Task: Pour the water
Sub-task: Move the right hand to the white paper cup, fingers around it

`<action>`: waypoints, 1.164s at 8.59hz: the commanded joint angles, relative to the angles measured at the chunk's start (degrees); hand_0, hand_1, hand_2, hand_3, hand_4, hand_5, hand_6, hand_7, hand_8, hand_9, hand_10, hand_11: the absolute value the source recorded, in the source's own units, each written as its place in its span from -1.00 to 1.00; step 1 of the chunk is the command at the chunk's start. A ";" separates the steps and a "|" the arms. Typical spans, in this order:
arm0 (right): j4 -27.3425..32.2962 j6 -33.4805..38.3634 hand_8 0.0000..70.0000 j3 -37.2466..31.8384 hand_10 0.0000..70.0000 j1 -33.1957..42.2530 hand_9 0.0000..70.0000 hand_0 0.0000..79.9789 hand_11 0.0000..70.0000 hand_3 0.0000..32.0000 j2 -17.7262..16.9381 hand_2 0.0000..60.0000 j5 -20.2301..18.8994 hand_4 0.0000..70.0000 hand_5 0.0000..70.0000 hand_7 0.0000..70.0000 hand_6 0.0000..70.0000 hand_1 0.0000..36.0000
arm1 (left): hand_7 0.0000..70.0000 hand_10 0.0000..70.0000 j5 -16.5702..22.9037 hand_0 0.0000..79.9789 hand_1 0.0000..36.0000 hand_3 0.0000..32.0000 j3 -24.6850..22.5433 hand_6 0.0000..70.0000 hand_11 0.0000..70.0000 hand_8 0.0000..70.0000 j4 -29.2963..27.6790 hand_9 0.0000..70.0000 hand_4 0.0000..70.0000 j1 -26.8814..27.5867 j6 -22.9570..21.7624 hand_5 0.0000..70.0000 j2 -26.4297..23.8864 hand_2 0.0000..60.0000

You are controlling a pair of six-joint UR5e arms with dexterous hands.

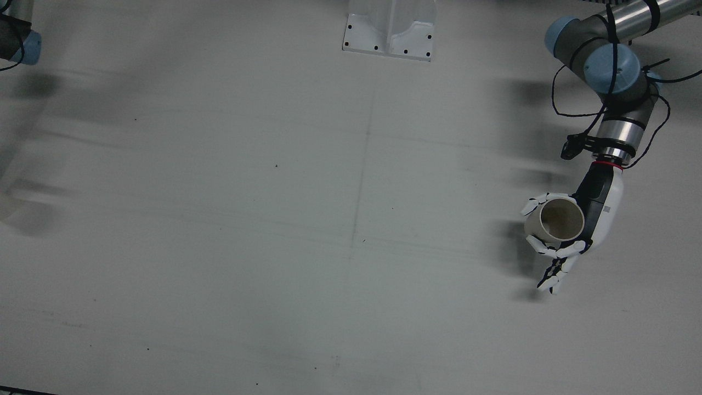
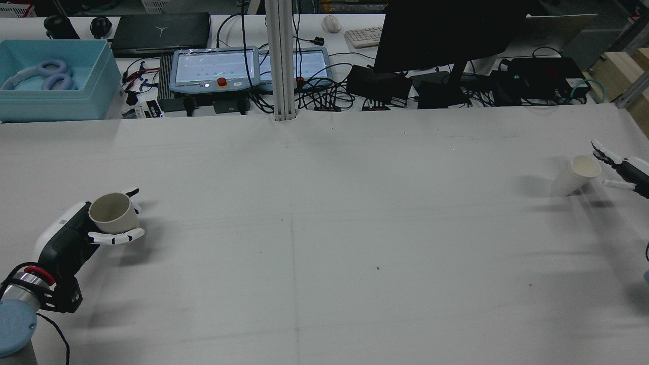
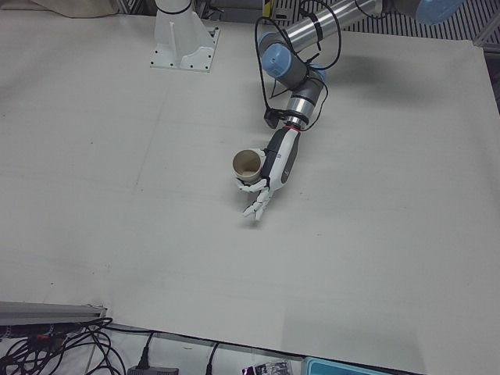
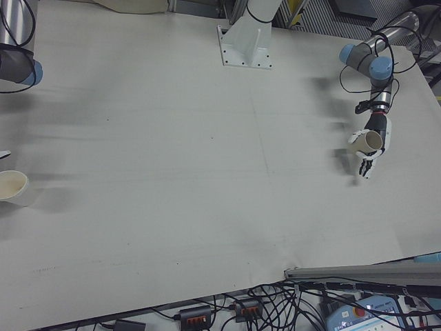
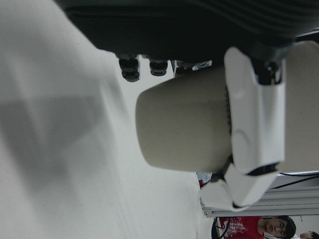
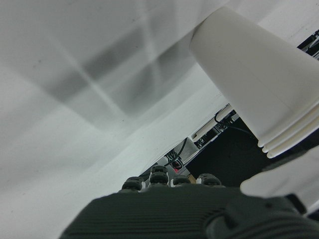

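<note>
Two pale paper cups sit at opposite ends of the white table (image 2: 324,253). The beige paper cup (image 2: 112,213) stands upright, mouth up, wrapped by the left hand (image 2: 76,235), whose fingers (image 2: 117,236) curl round its wall. The white ribbed paper cup (image 2: 575,175) stands just in front of the open right hand (image 2: 626,172).
</note>
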 commanded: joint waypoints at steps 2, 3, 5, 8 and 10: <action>0.06 -3.82 -0.80 -0.08 -0.99 -1.58 -0.82 -0.57 -0.99 -1.00 1.48 -1.00 0.34 -1.00 -1.00 -1.00 -1.00 -1.00 | -0.56 -0.86 -0.20 0.41 1.00 -1.00 -0.05 -0.76 -0.76 -0.87 0.36 -0.90 1.00 -0.88 -1.04 1.00 0.04 1.00; 0.06 -4.35 -0.81 -0.08 -1.00 -2.02 -0.84 -0.55 -1.00 -1.00 1.75 -1.00 0.43 -1.00 -1.00 -1.00 -1.00 -1.00 | -0.56 -0.86 -0.20 0.40 1.00 -1.00 -0.05 -0.76 -0.76 -0.87 0.36 -0.89 1.00 -0.97 -1.04 1.00 0.04 1.00; 0.06 -6.29 -0.81 -0.08 -1.00 -2.81 -0.86 -0.48 -1.00 -1.00 1.66 -1.00 0.43 -1.00 -1.00 -1.00 -0.99 -1.00 | -0.57 -0.85 -0.20 0.40 1.00 -1.00 -0.23 -0.77 -0.75 -0.87 0.36 -0.90 1.00 -1.84 -1.13 1.00 0.04 1.00; 0.06 -7.00 -0.76 0.01 -1.00 -3.69 -0.80 -0.46 -1.00 -1.00 1.75 -1.00 1.65 -1.00 -1.00 -1.00 -0.97 -1.00 | -0.59 -0.85 -0.20 0.38 1.00 -1.00 -0.23 -0.78 -0.73 -0.87 0.27 -0.90 1.00 -1.85 -1.04 1.00 0.04 1.00; 0.06 -6.38 -0.63 0.36 -0.95 -3.43 -0.63 -0.29 -0.93 -1.00 1.66 -1.00 4.54 -0.86 -1.00 -0.96 -0.94 -1.00 | -0.60 -0.85 -0.29 0.37 1.00 -1.00 -0.32 -0.79 -0.74 -0.87 0.18 -0.90 1.00 -1.93 -1.13 1.00 0.04 1.00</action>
